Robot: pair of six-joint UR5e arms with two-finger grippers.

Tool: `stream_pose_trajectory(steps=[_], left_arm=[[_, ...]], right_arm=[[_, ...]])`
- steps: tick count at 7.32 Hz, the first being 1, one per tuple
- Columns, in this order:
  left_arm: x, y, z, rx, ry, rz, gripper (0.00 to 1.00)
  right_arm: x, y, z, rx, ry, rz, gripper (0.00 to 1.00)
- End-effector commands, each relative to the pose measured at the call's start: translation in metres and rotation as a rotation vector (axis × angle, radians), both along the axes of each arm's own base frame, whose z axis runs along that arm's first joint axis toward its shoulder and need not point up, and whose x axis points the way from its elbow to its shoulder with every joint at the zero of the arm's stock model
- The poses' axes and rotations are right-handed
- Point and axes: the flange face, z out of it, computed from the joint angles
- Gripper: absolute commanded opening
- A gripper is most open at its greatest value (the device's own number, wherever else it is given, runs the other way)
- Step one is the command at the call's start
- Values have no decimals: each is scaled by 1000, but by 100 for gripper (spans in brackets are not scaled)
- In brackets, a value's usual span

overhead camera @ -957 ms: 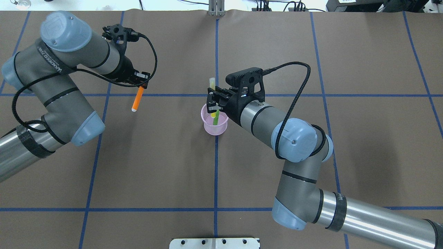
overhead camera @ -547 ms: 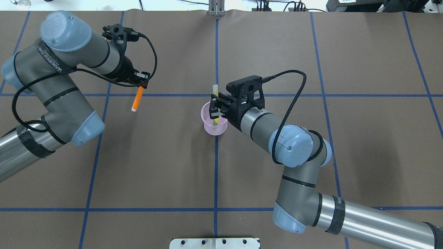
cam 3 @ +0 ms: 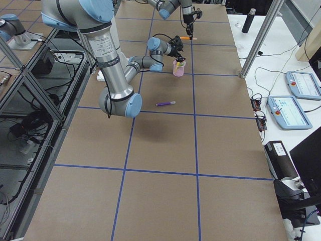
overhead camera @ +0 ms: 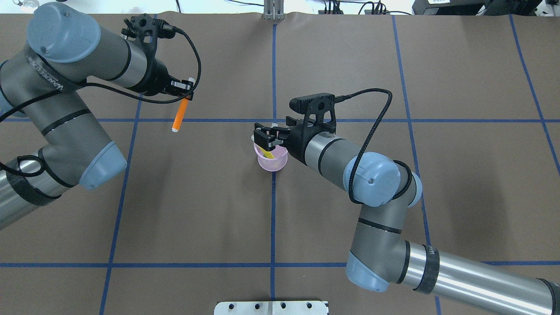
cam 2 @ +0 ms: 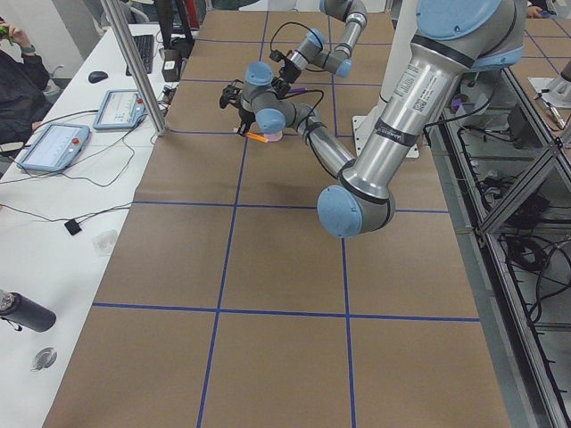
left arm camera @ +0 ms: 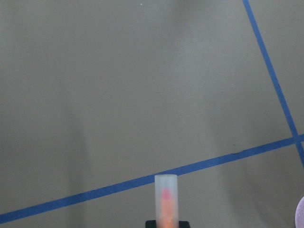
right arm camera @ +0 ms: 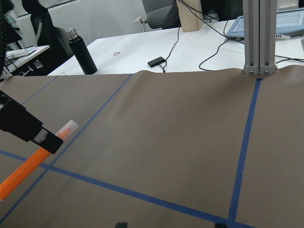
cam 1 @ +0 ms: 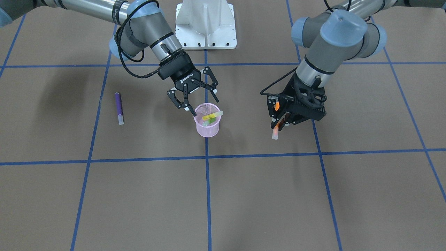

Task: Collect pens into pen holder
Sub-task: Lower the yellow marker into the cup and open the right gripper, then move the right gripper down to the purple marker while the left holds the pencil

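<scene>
As the right gripper [cam 1: 204, 101] gapes above the mesh cup [cam 1: 208, 130], the left gripper [overhead camera: 185, 97] pinches a slim orange pen [overhead camera: 180, 114].

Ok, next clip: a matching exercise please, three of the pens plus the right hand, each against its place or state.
1 purple pen
2 orange pen
3 yellow pen
4 right hand

A open, over the pen holder
B lying on the table
C held in the left hand
D inside the pen holder

Pairs: 1-B, 2-C, 3-D, 4-A
</scene>
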Motion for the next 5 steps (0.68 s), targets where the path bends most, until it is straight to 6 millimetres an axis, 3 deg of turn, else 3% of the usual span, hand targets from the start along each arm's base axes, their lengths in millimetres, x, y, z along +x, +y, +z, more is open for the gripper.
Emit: stream_pose_trajectory(steps=[1,3,4,5], left_arm=[[-24,17,-45,99,159,-113,0],[-32,19,-58,158,347,-221,0],[-30,22,-64,153,417,-285,0],[-9,40,-68,156,498,-330,0]], right_arm=[[43,-13,9,-166,125,-89,99],[89,-48,33,-433,312,-223,99],[93,-49,61,-513,366,-243,99],[111,-56,92,-561,389,-232,99]])
